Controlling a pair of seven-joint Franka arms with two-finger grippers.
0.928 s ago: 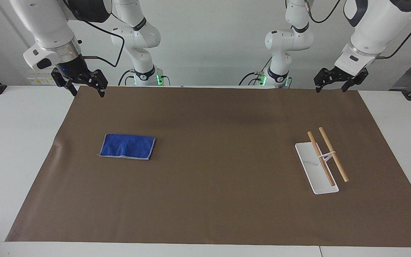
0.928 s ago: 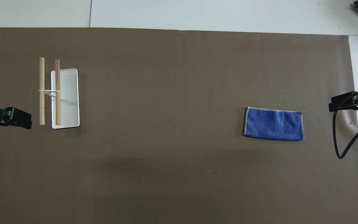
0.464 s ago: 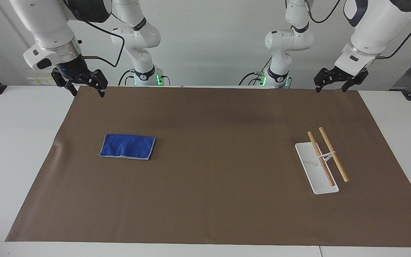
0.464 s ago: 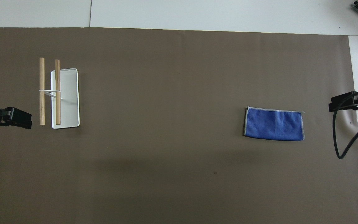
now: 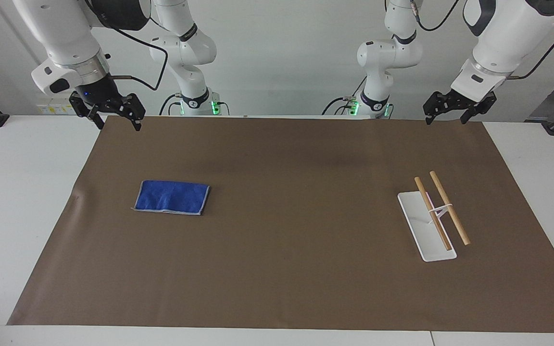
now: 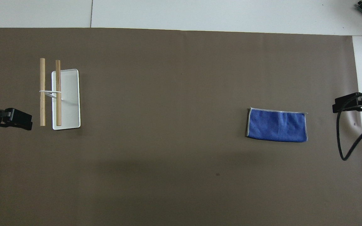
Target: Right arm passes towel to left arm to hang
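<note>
The towel [image 5: 171,197] [image 6: 276,125], a deep blue folded cloth with pale edging, lies flat on the brown mat toward the right arm's end of the table. My right gripper [image 5: 119,126] [image 6: 353,105], with a blue light at its wrist, hangs open over the mat's edge at the right arm's end, apart from the towel and holding nothing. At the left arm's end, my left gripper [image 5: 445,120] [image 6: 11,121] also hangs open and empty, over the mat's edge. Both arms wait.
A hanging rack [image 5: 433,226] [image 6: 65,97] stands toward the left arm's end: a white oblong base carrying two raised wooden bars side by side. The brown mat [image 5: 296,269] covers most of the white table. A black cable [image 6: 344,141] loops below the right wrist.
</note>
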